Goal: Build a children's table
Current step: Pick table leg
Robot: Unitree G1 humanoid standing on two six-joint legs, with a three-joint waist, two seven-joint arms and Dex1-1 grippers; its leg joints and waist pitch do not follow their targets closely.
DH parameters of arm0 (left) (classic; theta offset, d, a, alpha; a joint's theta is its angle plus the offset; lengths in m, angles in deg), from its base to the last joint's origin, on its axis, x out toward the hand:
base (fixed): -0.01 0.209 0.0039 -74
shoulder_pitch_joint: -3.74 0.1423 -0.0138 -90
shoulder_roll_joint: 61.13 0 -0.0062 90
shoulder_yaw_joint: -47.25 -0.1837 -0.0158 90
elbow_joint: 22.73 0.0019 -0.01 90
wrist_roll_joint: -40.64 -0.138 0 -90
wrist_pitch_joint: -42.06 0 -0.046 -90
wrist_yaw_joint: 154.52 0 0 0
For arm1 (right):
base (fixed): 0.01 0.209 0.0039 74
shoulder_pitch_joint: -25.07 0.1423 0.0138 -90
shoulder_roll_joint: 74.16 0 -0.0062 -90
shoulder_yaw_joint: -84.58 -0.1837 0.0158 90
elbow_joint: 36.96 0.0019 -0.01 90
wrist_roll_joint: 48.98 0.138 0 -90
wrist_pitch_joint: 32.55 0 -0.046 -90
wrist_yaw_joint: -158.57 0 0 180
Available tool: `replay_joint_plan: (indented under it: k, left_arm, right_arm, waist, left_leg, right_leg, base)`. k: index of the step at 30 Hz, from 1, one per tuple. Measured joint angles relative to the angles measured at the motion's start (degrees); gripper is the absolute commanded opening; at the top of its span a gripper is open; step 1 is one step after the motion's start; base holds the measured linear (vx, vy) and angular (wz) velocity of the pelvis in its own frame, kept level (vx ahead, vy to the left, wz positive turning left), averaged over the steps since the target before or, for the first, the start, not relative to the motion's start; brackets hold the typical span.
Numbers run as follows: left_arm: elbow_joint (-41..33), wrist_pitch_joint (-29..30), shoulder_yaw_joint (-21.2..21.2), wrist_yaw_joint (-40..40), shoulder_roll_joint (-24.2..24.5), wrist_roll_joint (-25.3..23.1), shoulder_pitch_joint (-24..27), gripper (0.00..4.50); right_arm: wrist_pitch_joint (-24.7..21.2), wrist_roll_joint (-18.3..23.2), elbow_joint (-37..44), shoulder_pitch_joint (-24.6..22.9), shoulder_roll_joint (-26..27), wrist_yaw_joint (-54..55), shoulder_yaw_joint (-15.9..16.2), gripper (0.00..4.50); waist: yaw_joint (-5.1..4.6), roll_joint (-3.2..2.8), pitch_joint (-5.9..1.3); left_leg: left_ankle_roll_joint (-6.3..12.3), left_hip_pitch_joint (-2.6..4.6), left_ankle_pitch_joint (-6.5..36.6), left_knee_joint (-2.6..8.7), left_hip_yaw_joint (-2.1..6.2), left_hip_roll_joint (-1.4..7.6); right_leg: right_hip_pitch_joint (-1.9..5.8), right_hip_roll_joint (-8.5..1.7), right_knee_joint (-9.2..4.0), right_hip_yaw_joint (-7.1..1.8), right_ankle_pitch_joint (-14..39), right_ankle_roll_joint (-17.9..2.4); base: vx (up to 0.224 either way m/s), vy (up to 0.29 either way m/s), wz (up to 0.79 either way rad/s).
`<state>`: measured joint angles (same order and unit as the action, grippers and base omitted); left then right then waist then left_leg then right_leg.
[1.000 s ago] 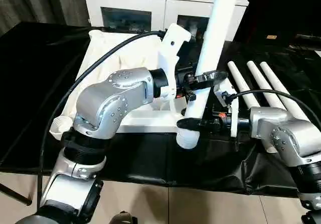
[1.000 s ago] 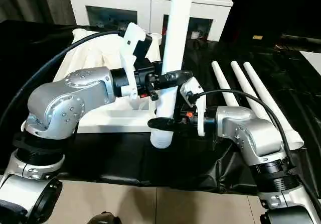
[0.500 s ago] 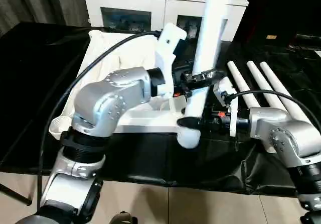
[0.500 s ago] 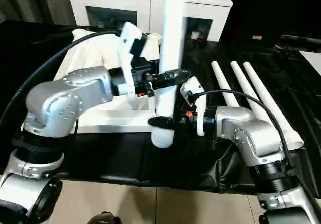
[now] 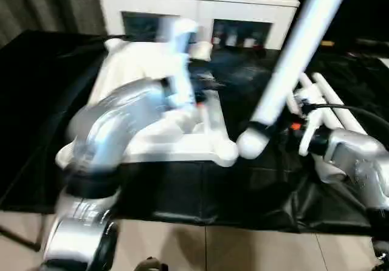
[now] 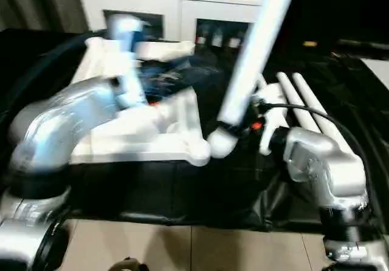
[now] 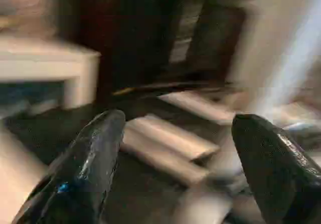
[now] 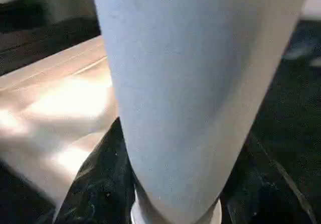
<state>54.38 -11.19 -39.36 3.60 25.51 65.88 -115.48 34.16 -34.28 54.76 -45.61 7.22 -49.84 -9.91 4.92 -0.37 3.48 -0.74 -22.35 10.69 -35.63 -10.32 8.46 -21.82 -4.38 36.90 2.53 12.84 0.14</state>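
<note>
A long white tapered tube leg [image 5: 295, 58] is being held near its thick end by the right gripper [image 5: 262, 129], whose two black fingers are being pressed against its sides. The leg is being tilted, with its thick end just beside the near corner of the white plastic tabletop [image 5: 182, 138]. The left gripper [image 7: 175, 163] is being held wide open, with nothing between its fingers. More white tube legs [image 5: 331, 104] are lying beside the tabletop, on the black cloth [image 5: 36, 76].
</note>
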Motion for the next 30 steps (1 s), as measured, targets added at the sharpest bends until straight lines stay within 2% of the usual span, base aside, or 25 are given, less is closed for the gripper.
replay_joint_plan:
  k: [1, 3, 6, 9, 10, 11, 12, 13, 14, 15, 16, 17, 18, 19, 20, 21, 22, 23, 24, 26, 27, 28, 30]
  left_arm:
    - [-1.2, -2.6, 0.9, 4.2, 0.8, -4.4, 5.4, 3.84]
    - [-1.3, -3.2, 3.1, 9.0, 0.4, -8.3, 10.9, 3.84]
    - [-2.8, -3.6, 3.4, 15.5, -1.6, -12.7, 15.1, 3.84]
    - [-3.9, -6.1, 0.9, 18.7, -2.6, -15.9, 17.5, 3.84]
    - [-3.8, -6.6, 0.5, 19.1, -3.0, -16.3, 17.9, 3.84]
    - [-3.7, -7.2, 0.0, 19.7, -3.8, -16.6, 17.8, 3.84]
    - [-3.5, -7.8, -0.2, 20.4, -4.7, -17.0, 17.8, 3.84]
    - [-3.3, -8.3, -0.5, 21.0, -5.2, -17.5, 17.8, 3.84]
    - [-3.1, -9.2, -1.0, 21.7, -5.4, -18.5, 17.8, 3.84]
    - [-3.0, -10.1, -1.3, 22.2, -5.5, -19.5, 17.8, 3.84]
    - [-2.8, -10.3, -1.3, 23.1, -6.1, -20.5, 17.9, 3.84]
    - [-2.5, -10.3, -1.3, 23.8, -6.3, -20.8, 17.8, 3.84]
    - [-2.5, -10.6, -1.7, 24.3, -6.8, -21.5, 17.7, 3.84]
    - [-2.3, -11.1, -3.2, 24.8, -7.1, -22.2, 17.8, 3.84]
    - [-2.3, -11.2, -3.9, 24.8, -7.4, -22.3, 17.7, 3.84]
    - [-2.3, -11.6, -4.3, 24.8, -7.4, -22.5, 17.7, 3.84]
    - [-2.3, -11.9, -4.5, 24.8, -7.3, -22.7, 17.6, 3.84]
    - [-1.9, -12.0, -4.5, 24.8, -6.8, -23.0, 17.7, 3.84]
    - [-1.5, -12.0, -4.5, 24.7, -6.6, -23.3, 17.7, 3.84]
    - [-0.9, -12.0, -4.4, 24.7, -6.5, -23.7, 17.7, 3.84]
    - [-0.9, -12.2, -4.4, 24.5, -6.7, -23.7, 17.7, 3.84]
    - [-0.9, -12.8, -4.2, 23.8, -7.0, -23.4, 17.7, 3.84]
    - [-0.9, -13.4, -4.4, 23.4, -7.0, -23.1, 17.7, 3.84]
  right_arm:
    - [0.8, -2.4, 2.4, -2.1, 0.9, 3.6, 0.1, 1.88]
    - [-0.8, -2.1, 4.5, -4.2, 4.3, 6.1, -1.0, 1.88]
    - [-3.5, 0.5, 6.6, -6.1, 10.8, 9.4, -1.5, 1.88]
    - [-2.8, 0.2, 7.2, -8.3, 12.1, 10.9, 1.4, 1.88]
    - [-2.6, 0.2, 7.0, -9.1, 12.7, 11.2, 1.8, 1.88]
    - [-2.0, 0.0, 6.5, -9.6, 13.2, 11.7, 2.0, 1.88]
    - [-1.2, -0.8, 5.9, -9.7, 13.2, 12.1, 2.3, 1.88]
    - [-0.6, -1.5, 5.5, -9.8, 13.2, 12.5, 2.7, 1.88]
    - [0.4, -2.6, 4.9, -9.7, 13.2, 13.0, 2.8, 1.88]
    - [0.9, -3.6, 4.8, -9.5, 13.2, 13.4, 2.8, 1.88]
    - [0.9, -5.2, 4.4, -8.8, 13.0, 14.5, 3.0, 1.88]
    - [0.9, -6.3, 4.3, -8.3, 12.5, 15.5, 3.1, 1.88]
    - [0.8, -7.3, 4.1, -8.0, 11.5, 16.6, 2.9, 1.88]
    - [0.8, -8.9, 3.7, -7.9, 9.9, 18.1, 2.7, 1.88]
    - [0.8, -9.4, 3.6, -7.9, 9.5, 18.6, 2.5, 1.88]
    - [0.9, -9.6, 3.6, -7.8, 9.7, 19.0, 1.9, 1.88]
    - [1.1, -9.5, 3.6, -7.8, 10.1, 19.2, 1.3, 1.88]
    - [1.2, -8.9, 3.6, -8.1, 11.2, 19.2, 0.6, 1.88]
    - [1.5, -8.4, 3.6, -8.4, 11.8, 19.1, 0.7, 1.88]
    - [1.6, -7.9, 3.8, -9.1, 12.8, 18.6, 1.3, 1.88]
    - [1.6, -7.2, 4.3, -9.6, 12.9, 17.9, 1.4, 1.88]
    - [1.4, -6.1, 5.2, -10.5, 13.0, 17.0, 1.7, 1.88]
    - [1.2, -5.0, 5.6, -10.7, 13.2, 15.6, 2.4, 1.88]
  waist:
    - [-0.53, -0.16, -0.11]
    - [-1.01, -0.08, -0.05]
    - [-1.2, -0.08, -0.04]
    - [-1.32, -0.24, -0.03]
    - [-1.63, -0.39, -0.02]
    - [-2.63, -0.71, 0.02]
    - [-3.17, -0.89, 0.14]
    - [-3.51, -0.95, 0.17]
    - [-3.79, -0.74, 0.05]
    - [-3.93, -0.52, -0.03]
    - [-3.9, -0.29, -0.1]
    - [-3.63, -0.04, -0.26]
    - [-2.56, 0.2, -0.26]
    - [-1.6, 0.75, -0.17]
    - [-1.17, 0.83, -0.25]
    - [-0.9, 0.53, -0.4]
    - [-0.6, 0.11, -0.57]
    - [-0.41, 0.02, -0.55]
    - [-0.27, -0.19, -0.61]
    - [-0.05, -0.35, -0.55]
    - [0.17, -0.41, -0.54]
    - [0.43, -0.43, -0.52]
    - [0.63, -0.56, -0.43]
  left_leg:
    - [0.01, 0.08, 0.0, 0.09, -0.01, 0.0]
    - [-0.05, 0.03, 0.0, 0.14, 0.04, 0.13]
    - [-0.11, 0.0, -0.1, 0.13, 0.06, 0.16]
    - [-0.18, 0.15, -0.1, 0.13, 0.47, 0.41]
    - [-0.27, -0.08, -0.1, 0.16, 1.54, 0.36]
    - [-0.57, -0.81, -0.4, 0.05, 3.77, -0.04]
    - [-0.86, -1.01, -0.6, 0.06, 5.62, -0.51]
    - [-1.17, -1.06, -0.7, 0.05, 7.25, -1.06]
    - [-1.63, -1.28, -1.0, 0.13, 9.61, -2.01]
    - [-2.32, -1.4, -1.4, 0.3, 11.16, -2.58]
    - [-2.63, -0.97, -1.6, 1.26, 11.44, -2.38]
    - [-2.04, -1.06, -1.3, 1.65, 10.85, -2.39]
    - [0.53, -1.91, 0.2, -1.22, 8.91, -1.87]
    - [1.72, -2.12, 0.8, -4.6, 6.21, -1.66]
    - [1.72, -1.48, 0.8, -4.44, 5.0, -1.97]
    - [1.76, -0.8, 0.8, -3.09, 4.56, -2.13]
    - [1.47, -0.07, 1.4, -0.95, 4.37, -2.15]
    - [0.48, -0.36, 1.1, -0.57, 4.59, -1.39]
    - [0.18, -0.28, 1.0, -0.58, 4.59, -0.82]
    - [-0.1, -0.31, 0.9, -0.57, 4.52, -0.52]
    - [-0.15, -0.28, 0.8, -0.54, 4.25, -0.41]
    - [-0.19, -0.13, 0.8, -0.34, 3.58, -0.17]
    - [-0.87, 0.32, 0.7, 0.08, 3.04, 0.0]
  right_leg:
    - [0.11, 0.04, -0.06, 0.0, 0.1, 0.1]
    - [0.03, 0.14, -0.05, 0.07, 0.1, 0.2]
    - [0.06, 0.17, -0.09, 0.07, 0.1, 0.2]
    - [0.64, 0.66, -0.67, 0.12, 0.0, 0.2]
    - [1.25, 0.98, -1.13, 0.7, -0.1, -0.1]
    - [1.61, 1.1, -1.21, 2.11, -0.1, -0.7]
    - [1.65, 1.23, -0.63, 2.95, 0.6, -2.6]
    - [1.94, 1.48, 0.51, 2.9, 1.7, -4.4]
    - [2.1, 1.79, 1.85, 2.54, 3.4, -6.1]
    - [1.9, 2.03, 2.25, 2.52, 4.1, -6.1]
    - [1.92, 2.24, 2.38, 2.76, 4.2, -5.7]
    - [2.2, 2.35, 1.93, 2.85, 3.9, -5.2]
    - [2.24, 2.39, 1.45, 2.92, 3.3, -3.6]
    - [2.31, 2.42, 1.28, 2.84, 3.1, -3.1]
    - [2.22, 2.64, 1.03, 2.86, 3.0, -3.0]
    - [1.86, 3.19, 0.81, 2.97, 2.9, -2.9]
    - [1.49, 4.0, 0.57, 3.36, 2.5, -3.0]
    - [1.27, 4.43, 0.08, 3.92, 2.0, -3.1]
    - [1.1, 4.71, -0.05, 4.09, 1.9, -3.3]
    - [0.9, 4.76, 0.28, 4.2, 1.9, -3.6]
    - [0.93, 4.75, 0.28, 4.24, 1.8, -4.0]
    - [1.0, 4.73, 0.16, 4.24, 1.8, -4.1]
    - [1.23, 4.64, -0.09, 4.22, 2.0, -4.2]
  base:
    - [0.0, 0.0, 0.0]
    - [0.0, 0.0, 0.0]
    - [0.0, 0.0, 0.0]
    - [0.0, 0.0, 0.0]
    - [-0.011, -0.031, 0.29]
    - [-0.011, -0.031, 0.29]
    - [-0.01, -0.068, 0.55]
    - [-0.007, -0.111, 0.57]
    - [-0.007, -0.111, 0.57]
    - [-0.015, -0.18, 0.47]
    - [0.001, -0.227, 0.27]
    - [0.001, -0.227, 0.27]
    - [0.021, -0.214, 0.05]
    - [0.001, -0.193, -0.03]
    - [0.001, -0.193, -0.03]
    - [-0.023, -0.167, -0.01]
    - [-0.022, -0.136, 0.0]
    - [-0.022, -0.136, 0.0]
    - [-0.013, -0.097, 0.02]
    - [-0.016, -0.057, 0.02]
    - [0.0, 0.0, 0.0]
    - [0.0, 0.0, 0.0]
    - [0.0, 0.0, 0.0]
